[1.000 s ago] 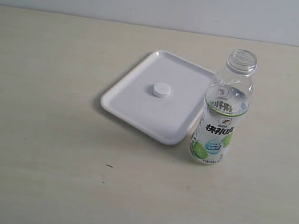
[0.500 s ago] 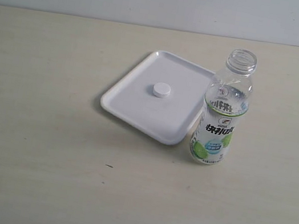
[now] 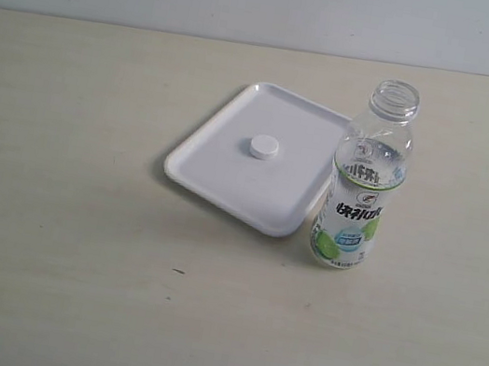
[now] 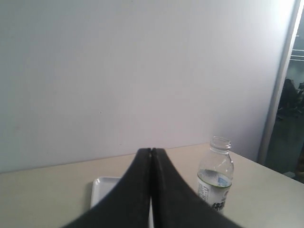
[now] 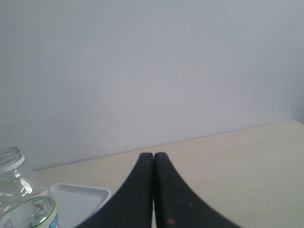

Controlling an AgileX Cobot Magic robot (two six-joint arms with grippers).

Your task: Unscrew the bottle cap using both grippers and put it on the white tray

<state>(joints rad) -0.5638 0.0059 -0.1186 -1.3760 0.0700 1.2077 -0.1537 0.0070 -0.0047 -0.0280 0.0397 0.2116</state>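
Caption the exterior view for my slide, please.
The bottle cap lies on the white tray, the uncapped bottle beside it.

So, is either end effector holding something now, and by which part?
Nothing is held. The left end effector and the right end effector are both shut and empty. The bottle cap lies on the white tray; the bottle stands free.

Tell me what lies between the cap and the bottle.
Between the cap and the bottle there is only bare tray floor and its raised rim, as the exterior view shows.

Big black Chinese chars on the bottle (image 3: pixel 374 140) label (image 3: pixel 353 216) (too blurry to read).
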